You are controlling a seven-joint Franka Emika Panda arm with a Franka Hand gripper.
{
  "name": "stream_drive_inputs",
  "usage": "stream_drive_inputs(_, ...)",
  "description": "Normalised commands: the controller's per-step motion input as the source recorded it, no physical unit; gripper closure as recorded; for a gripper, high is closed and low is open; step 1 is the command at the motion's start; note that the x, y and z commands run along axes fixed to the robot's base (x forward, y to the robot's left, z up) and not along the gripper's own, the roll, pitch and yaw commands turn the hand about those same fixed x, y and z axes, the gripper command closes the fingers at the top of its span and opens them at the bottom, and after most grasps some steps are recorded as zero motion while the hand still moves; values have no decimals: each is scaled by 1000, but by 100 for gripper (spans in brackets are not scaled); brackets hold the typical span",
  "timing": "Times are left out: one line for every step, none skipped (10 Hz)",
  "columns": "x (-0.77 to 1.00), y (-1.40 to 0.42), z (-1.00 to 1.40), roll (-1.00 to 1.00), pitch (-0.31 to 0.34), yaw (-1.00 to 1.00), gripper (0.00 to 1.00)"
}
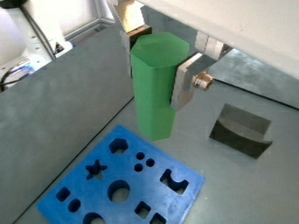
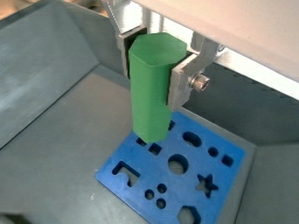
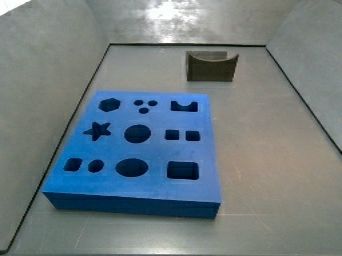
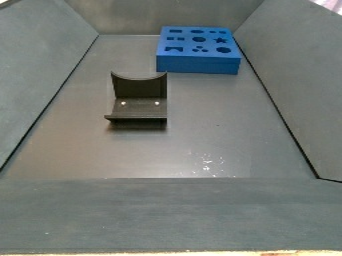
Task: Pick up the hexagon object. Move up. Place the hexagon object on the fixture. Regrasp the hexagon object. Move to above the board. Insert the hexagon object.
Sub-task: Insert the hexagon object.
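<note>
While clamped on the green bar (image 1: 156, 83), the gripper (image 1: 176, 74) hangs above the blue board (image 1: 117, 179).
Bar upright; fixture (image 1: 243, 129) sits apart on the floor.

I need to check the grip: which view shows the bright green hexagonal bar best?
A wrist view: the bright green hexagonal bar hangs upright, whole length visible, clamped by the gripper above the large blue board. Both wrist views show it; neither side view shows bar or gripper.
</note>
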Motion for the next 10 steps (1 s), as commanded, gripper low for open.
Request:
stream_drive_inputs(0,0,-54,71,69,-726,100)
stream_drive_inputs(-6,17,-14,0,0,0,100)
stream_drive_inputs(-363,77,-777,0,-100,-863,100)
stream_drive_inputs(-217,43,-957,-31,-71,-963,100)
stream_drive_inputs(-194,31,-1000,-46,-83,-980,100)
stream_drive_inputs(-194,34,-1000,-54,-80,-980,100)
stream_drive_inputs(-431,166,-969,-137,-83,-794,100)
stream_drive_inputs(-523,189,-351,-51,-231,-266,100)
stream_drive_inputs(0,46,0,0,0,0,100)
stream_drive_inputs(-871,411,-403,0,-174,-71,100)
